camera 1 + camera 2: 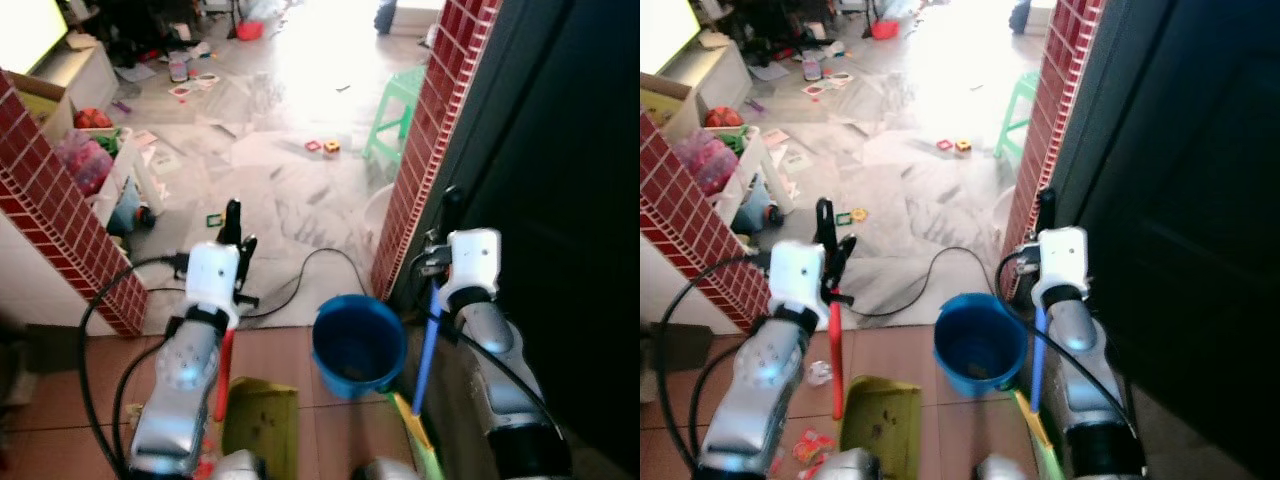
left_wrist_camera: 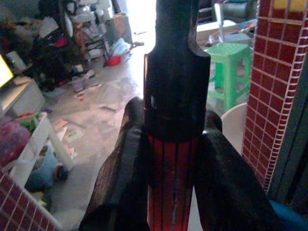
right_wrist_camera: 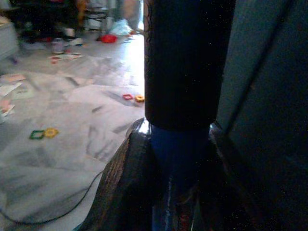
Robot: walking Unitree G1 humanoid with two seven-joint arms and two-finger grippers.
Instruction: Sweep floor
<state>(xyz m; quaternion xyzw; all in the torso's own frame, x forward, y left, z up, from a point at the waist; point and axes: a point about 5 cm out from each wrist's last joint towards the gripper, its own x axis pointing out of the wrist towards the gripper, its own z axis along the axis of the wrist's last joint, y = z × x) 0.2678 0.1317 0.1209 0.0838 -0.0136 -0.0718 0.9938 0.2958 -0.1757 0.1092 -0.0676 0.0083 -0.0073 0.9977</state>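
While it stands upright beside the dark wall on the robot's right, the blue-handled broom with a black grip cap (image 1: 431,340) is clamped between the black fingers of the right gripper (image 1: 448,215), its shaft running down to a green and yellow head (image 1: 422,440) near the terracotta tiled floor (image 1: 290,350). From the right wrist, the black cap sits just above the blue shaft, the two fingers (image 3: 126,183) closed tight on either side of it. To the robot's left, the left gripper (image 1: 236,228) is shut on the red ribbed handle with a black top (image 2: 173,178), which drops to an olive-green plastic dustpan (image 1: 262,420) resting on the tiles. Between the two handles sits a round blue plastic bucket (image 1: 358,342). Scraps of red litter (image 1: 810,445) lie on the tiles just beside the dustpan. A black cable (image 1: 300,275) snakes over the grey marble floor (image 1: 280,190) beyond, between two red brick-tiled pillars (image 1: 60,220). Farther off, a green plastic stool (image 1: 395,105) stands near the right pillar, and small coloured toy pieces (image 1: 322,146) and papers are scattered across the marble.
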